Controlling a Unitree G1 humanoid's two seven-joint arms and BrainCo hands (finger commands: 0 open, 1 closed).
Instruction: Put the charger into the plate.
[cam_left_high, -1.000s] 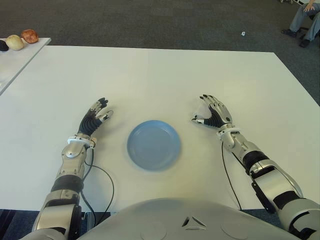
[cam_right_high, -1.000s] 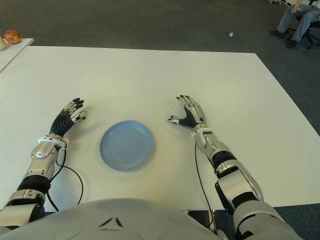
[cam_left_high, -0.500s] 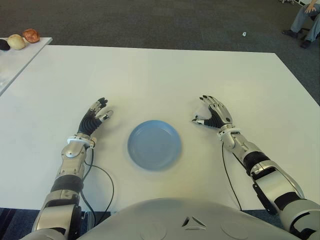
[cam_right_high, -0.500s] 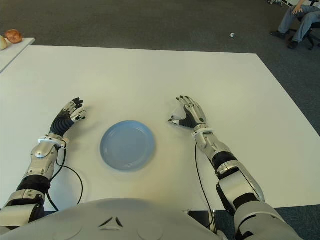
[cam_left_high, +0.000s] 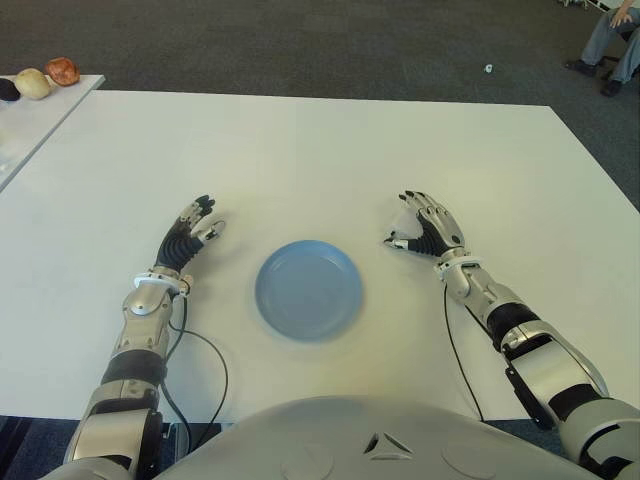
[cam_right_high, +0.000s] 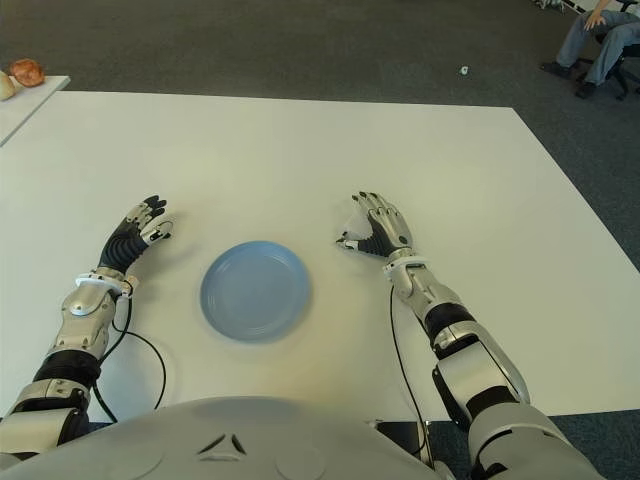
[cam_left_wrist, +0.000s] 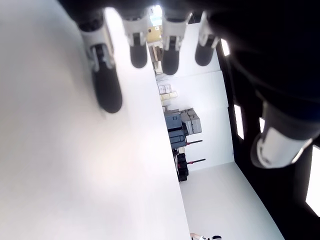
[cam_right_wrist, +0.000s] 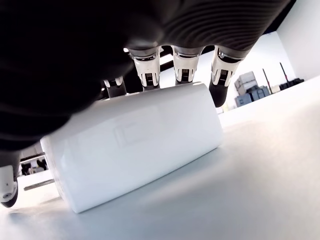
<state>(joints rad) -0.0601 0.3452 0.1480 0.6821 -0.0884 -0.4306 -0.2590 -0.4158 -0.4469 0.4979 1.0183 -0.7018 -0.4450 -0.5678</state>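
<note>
Left of the blue plate (cam_left_high: 308, 290), the left hand (cam_left_high: 190, 236) shows spread, empty fingers. Right of the plate, the right hand (cam_left_high: 425, 226) cups over the white charger (cam_right_wrist: 137, 145), mostly hiding it; the charger lies lengthwise on the table (cam_left_high: 300, 160), fingers (cam_right_wrist: 181, 64) draped behind it, grip unclear.

The plate (cam_left_high: 309, 289) sits on the table (cam_left_high: 320, 150) straight before me. My right hand (cam_left_high: 428, 225) is at its 2 o'clock over the charger (cam_right_wrist: 135, 150), my left hand (cam_left_high: 190, 232) at its 10 o'clock.
</note>
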